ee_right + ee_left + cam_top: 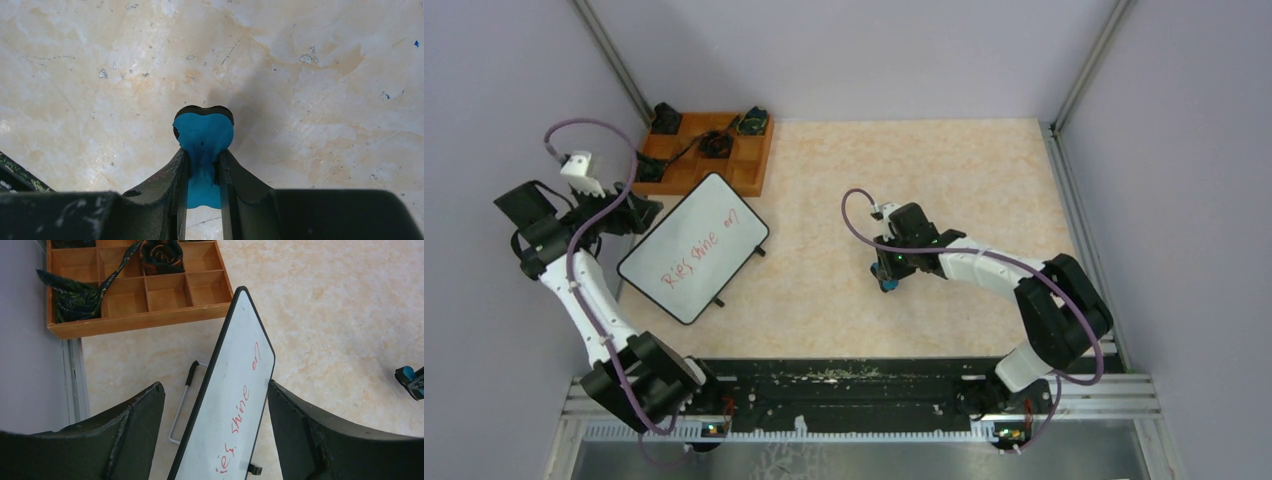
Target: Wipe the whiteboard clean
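Observation:
The whiteboard (694,248) stands tilted at the left of the table with red handwriting on it. In the left wrist view the whiteboard (227,405) rises between my fingers on a wire stand (179,412). My left gripper (637,214) is open and beside the board's far left edge (215,387), not yet around it; both fingers are apart from it. My right gripper (887,278) is low over the middle of the table, shut (202,156) on a blue eraser (203,132). The eraser also shows in the left wrist view (411,380).
An orange compartmented wooden tray (751,168) with dark cloth pieces (715,144) sits behind the board; it also shows in the left wrist view (165,292). Grey walls enclose the table. A black rail (854,385) runs along the near edge.

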